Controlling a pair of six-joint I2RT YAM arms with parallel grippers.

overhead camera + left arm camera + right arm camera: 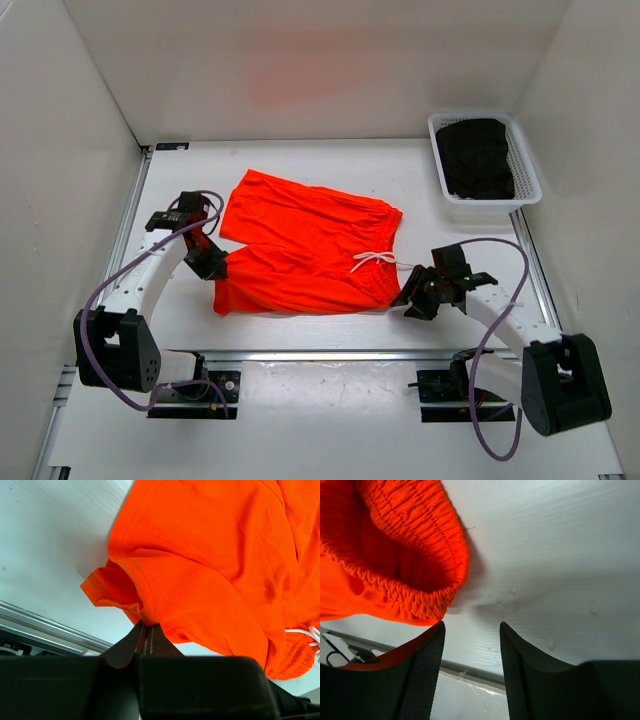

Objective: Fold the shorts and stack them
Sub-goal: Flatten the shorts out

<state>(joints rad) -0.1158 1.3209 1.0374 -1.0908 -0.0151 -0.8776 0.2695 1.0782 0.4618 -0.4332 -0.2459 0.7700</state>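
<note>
The neon-orange shorts [300,245] lie flat in the middle of the table, waistband to the right, with the white drawstring [373,261] on it. My left gripper [213,266] is shut on the hem of the near leg at the shorts' left edge; in the left wrist view the fingertips [146,630] pinch the orange fabric [200,560]. My right gripper [412,300] is open and empty just right of the waistband's near corner. The elastic waistband [405,575] sits just beyond the left finger [427,650] in the right wrist view.
A white basket [530,190] holding dark folded cloth [476,157] stands at the back right. White walls enclose the table on three sides. A metal rail [330,355] runs along the near edge.
</note>
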